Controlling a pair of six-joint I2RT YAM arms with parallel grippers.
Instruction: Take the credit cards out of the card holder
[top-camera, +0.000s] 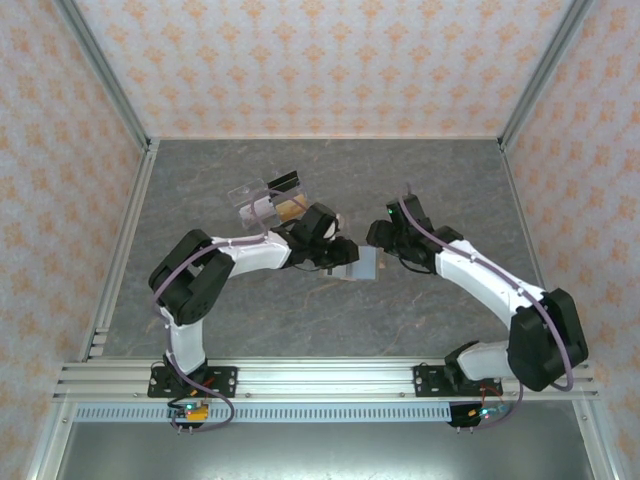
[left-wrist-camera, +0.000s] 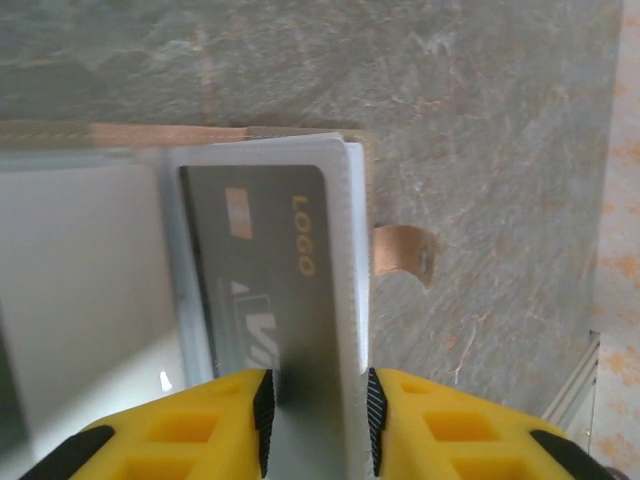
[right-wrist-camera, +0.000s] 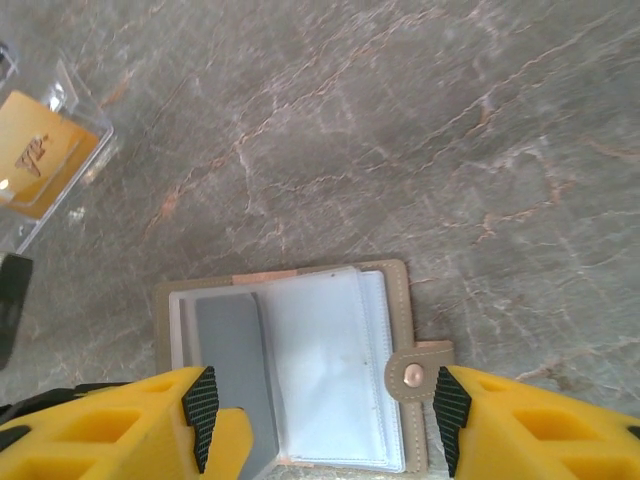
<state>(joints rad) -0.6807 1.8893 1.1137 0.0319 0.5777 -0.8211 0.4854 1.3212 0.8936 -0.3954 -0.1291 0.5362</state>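
Note:
The card holder lies open on the grey stone table, its clear plastic sleeves fanned out and its snap strap to the right. It sits mid-table between both arms. A grey credit card marked LOGO sits in one sleeve; from the right wrist it shows as a grey panel. My left gripper straddles that sleeve's edge, jaws slightly apart, a sliver of table showing beside the right pad. My right gripper hovers partly open above the holder, gripping nothing. From above, the left gripper and right gripper nearly meet.
A clear plastic tray stands just behind the left gripper, holding a gold card and a black piece. Patterned walls with metal posts enclose the table; an aluminium rail runs along the near edge.

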